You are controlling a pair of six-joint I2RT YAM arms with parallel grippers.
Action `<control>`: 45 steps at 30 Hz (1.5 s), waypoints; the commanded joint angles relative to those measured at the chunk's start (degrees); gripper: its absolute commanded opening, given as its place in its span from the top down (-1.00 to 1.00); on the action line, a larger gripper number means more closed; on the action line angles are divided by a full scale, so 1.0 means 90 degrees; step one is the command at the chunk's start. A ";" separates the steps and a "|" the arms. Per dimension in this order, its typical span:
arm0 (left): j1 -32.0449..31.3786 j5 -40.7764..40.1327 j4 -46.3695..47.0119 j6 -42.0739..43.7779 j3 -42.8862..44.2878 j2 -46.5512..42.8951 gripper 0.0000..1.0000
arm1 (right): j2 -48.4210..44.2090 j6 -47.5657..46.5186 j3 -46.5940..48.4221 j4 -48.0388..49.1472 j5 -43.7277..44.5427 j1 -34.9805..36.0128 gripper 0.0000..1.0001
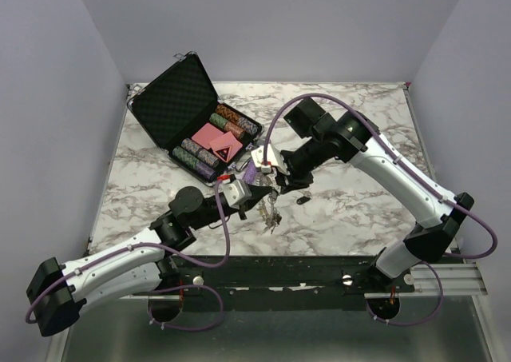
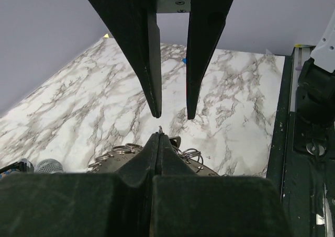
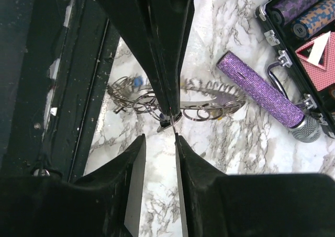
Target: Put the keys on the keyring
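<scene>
1. The fingers of the left gripper (image 3: 168, 114) are pressing fully together on a thin silver wire loop at the near rim of the silver metal keyring (image 3: 209, 103).
2. The right gripper (image 3: 158, 140) is facing those tips head-on, nearly tip to tip. Its black fingers are standing narrowly apart and holding nothing, with the pinched loop just beyond their gap.
3. The keyring's curved metal plate, with small wire rings along its edge, is spreading crosswise to both pairs of fingers, behind the pinch point. It is hanging in the air, well above the white marble-patterned table (image 2: 78, 106).
4. The right arm is therefore needing only a short straight advance to reach the loop, so aligning the gap matters more than travel.
5. The purple glittery tube (image 3: 261, 88) is lying slantwise just past the ring on the case side.
6. The open black foam-lined case (image 1: 172, 98) is sitting farther off.
7. The table's black front rail (image 3: 99, 90) is running close on the opposite side, leaving open marble mainly towards the right arm.
</scene>
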 commanded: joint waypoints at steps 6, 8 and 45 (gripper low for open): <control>0.0086 0.0174 0.1636 -0.0701 -0.0641 -0.0683 1.00 | -0.0166 0.0757 -0.0258 0.0488 -0.1181 -0.0380 0.18; 0.0164 0.0252 0.1977 -0.0916 -0.0846 -0.0810 1.00 | -0.0117 0.0864 -0.0102 0.0537 -0.1425 -0.0507 0.17; 0.0526 0.0682 0.3932 -0.2157 -0.1491 -0.0850 1.00 | 0.0362 0.1168 -0.0024 0.0596 -0.3515 -0.0703 0.88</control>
